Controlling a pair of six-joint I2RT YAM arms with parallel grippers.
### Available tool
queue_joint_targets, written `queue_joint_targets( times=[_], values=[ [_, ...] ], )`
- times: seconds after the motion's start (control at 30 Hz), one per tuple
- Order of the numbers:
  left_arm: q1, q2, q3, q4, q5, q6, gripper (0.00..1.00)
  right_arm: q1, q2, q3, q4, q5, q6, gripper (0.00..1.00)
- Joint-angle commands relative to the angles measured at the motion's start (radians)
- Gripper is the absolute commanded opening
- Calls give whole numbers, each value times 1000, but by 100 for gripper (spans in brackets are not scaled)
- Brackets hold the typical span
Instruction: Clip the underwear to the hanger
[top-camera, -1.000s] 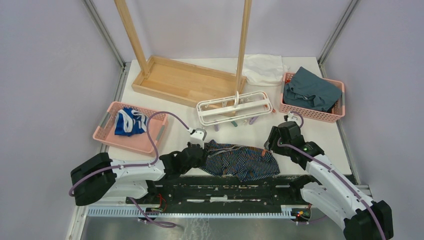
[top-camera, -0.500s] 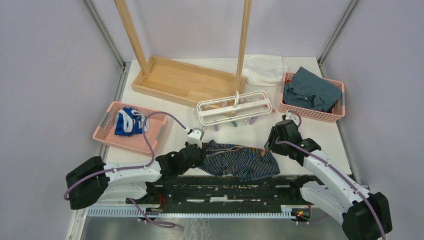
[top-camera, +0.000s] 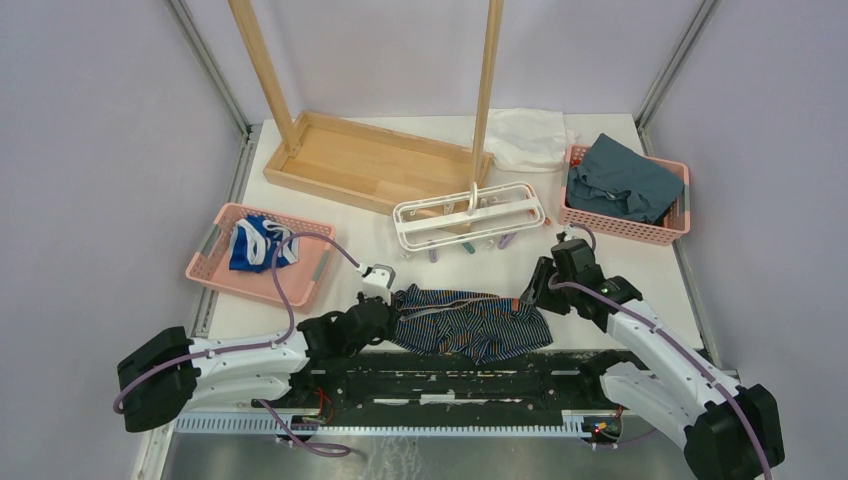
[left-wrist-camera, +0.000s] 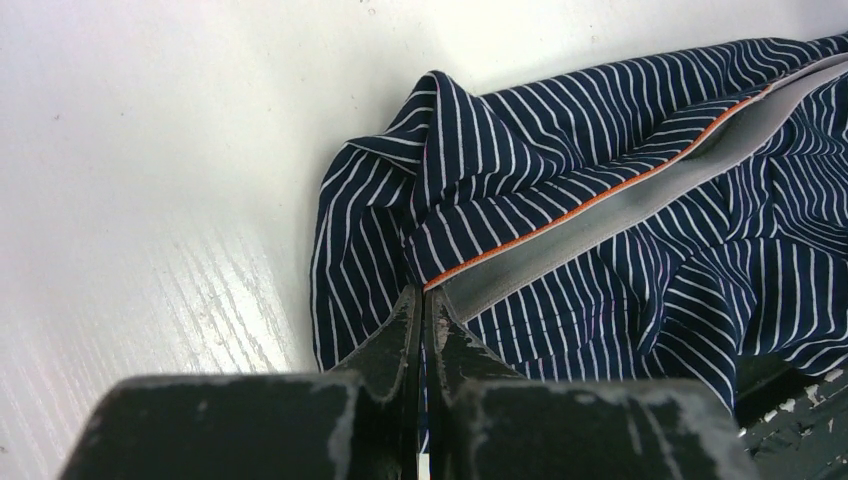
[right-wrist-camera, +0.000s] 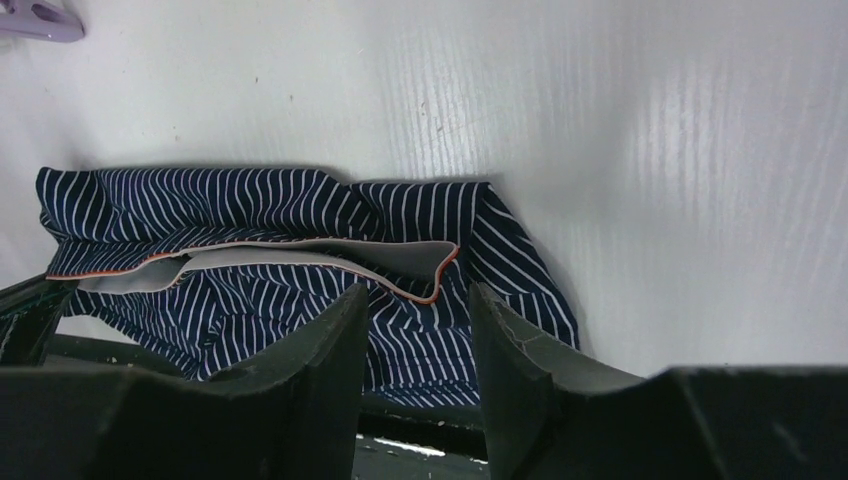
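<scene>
White tabletop carries the underwear on the near side of the hanger. It lies rumpled with its long axis left to right, roughly parallel to that white frame. Its grey, orange-edged waistband faces the hanger, and the navy pinstriped legs point away from it. Both arms reach low toward the cloth. The left gripper is pinched tight on the waistband's left corner. The right gripper hangs at the right corner, jaws parted, gripping nothing.

underwear: running off the left wrist view's right edge
wooden rack: posts passing the top edge
purple clip: being cropped at a corner
</scene>
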Motion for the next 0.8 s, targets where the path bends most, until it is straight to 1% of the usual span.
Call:
queue_joint_targets(
  times=[0.0,0.17,0.3,0.47,0.6,0.7,0.77],
  values=[
    [-6,-10,1,19,-7,-30,3,-3,16,8,31,-51,12,49],
    [-7,-15,2,17,-7,-24,3,-2,17,-2,27,-44,4,44],
    [-6,-26,-7,14,-6,-28,3,-2,10,-25,34,-37,5,43],
    [-6,-46,-16,2,-10,-36,3,-3,14,-60,83,-26,11,44],
    [-6,-61,-22,-1,-10,-40,3,-2,10,-91,165,-49,1,47],
    [-6,-66,-24,-1,-10,-47,3,-2,-20,-105,225,-74,-20,47],
    [-6,-69,-26,-2,-9,-50,3,-2,-43,-103,226,-76,-23,47]
  ],
)
